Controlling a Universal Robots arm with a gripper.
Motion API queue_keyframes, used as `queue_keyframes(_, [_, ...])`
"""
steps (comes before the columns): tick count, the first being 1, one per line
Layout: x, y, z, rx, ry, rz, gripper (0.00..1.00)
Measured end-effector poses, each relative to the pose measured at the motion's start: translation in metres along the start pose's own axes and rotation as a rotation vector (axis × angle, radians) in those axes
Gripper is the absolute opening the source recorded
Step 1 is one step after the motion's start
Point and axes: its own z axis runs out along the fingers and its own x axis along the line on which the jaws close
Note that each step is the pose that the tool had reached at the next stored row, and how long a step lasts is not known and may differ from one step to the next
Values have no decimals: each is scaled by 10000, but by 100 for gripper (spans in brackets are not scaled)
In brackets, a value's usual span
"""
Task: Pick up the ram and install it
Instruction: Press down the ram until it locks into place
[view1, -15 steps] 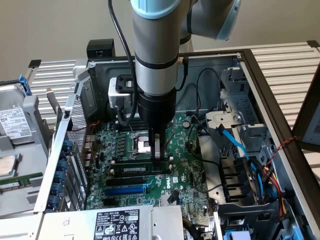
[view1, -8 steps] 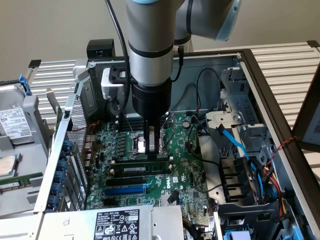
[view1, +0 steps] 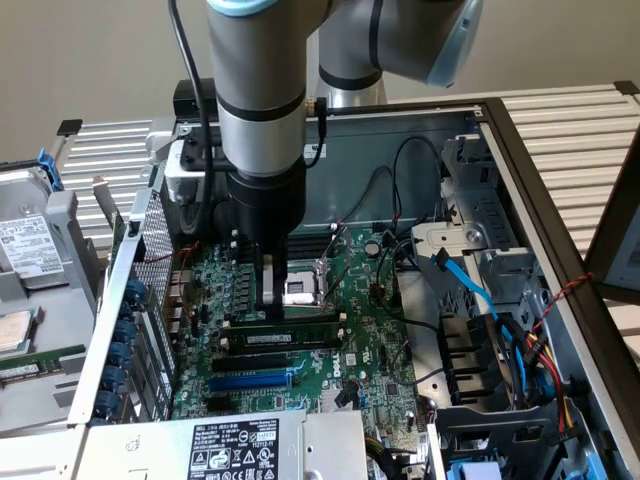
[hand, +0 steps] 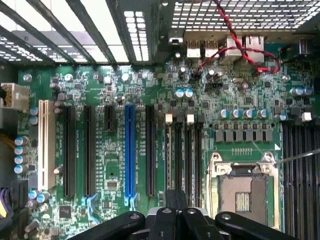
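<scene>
A big open computer case (view1: 520, 180) lies on its side, and the grey robot arm (view1: 260, 90) reaches straight down into it. Under the arm is the wide green board (view1: 365, 300). The gripper (view1: 268, 295) is low over that board. From the outside camera I cannot tell if it is apart, together or clamped on anything. The ram (view1: 285, 338) is a long dark stick with a small white label. It lies along the black slots just beside the gripper's tip, between the gripper and the blue slot (view1: 250, 380). I cannot tell if the gripper touches it. A square silver chip socket (view1: 300, 292) sits right next to the gripper on the other side. Well away from the gripper, a thin blue cable (view1: 470, 285) runs by the metal drive cage. The camera on the wrist looks down close at the board and lets you see a twisted red and black wire (hand: 235, 45) near the case's back ports.
</scene>
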Motion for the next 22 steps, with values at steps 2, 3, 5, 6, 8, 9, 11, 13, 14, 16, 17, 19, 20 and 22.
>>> queue_keyframes(2, [-16, 81, 31, -1, 1, 4, 10])
queue_keyframes(3, [-21, 117, 41, -2, 3, 6, 10])
queue_keyframes(5, [-21, 130, 46, -1, 1, 8, 10])
queue_keyframes(6, [-21, 130, 46, 0, 1, 8, 10])
queue_keyframes(8, [-17, 130, 45, -7, 1, 8, 10])
queue_keyframes(9, [-13, 130, 44, -15, 0, 7, 10])
queue_keyframes(11, [-10, 136, 43, -18, 1, 10, 10])
queue_keyframes(13, [-9, 141, 45, -19, 6, 12, 10])
queue_keyframes(14, [-8, 144, 51, -17, 12, 13, 10])
queue_keyframes(16, [-7, 149, 64, -17, 29, 14, 10])
queue_keyframes(17, [-7, 151, 72, -16, 45, 13, 10])
queue_keyframes(19, [-6, 153, 82, -19, 69, 14, 10])
queue_keyframes(20, [-6, 153, 86, -18, 74, 14, 10])
queue_keyframes(22, [-6, 154, 95, -17, 83, 15, 10])
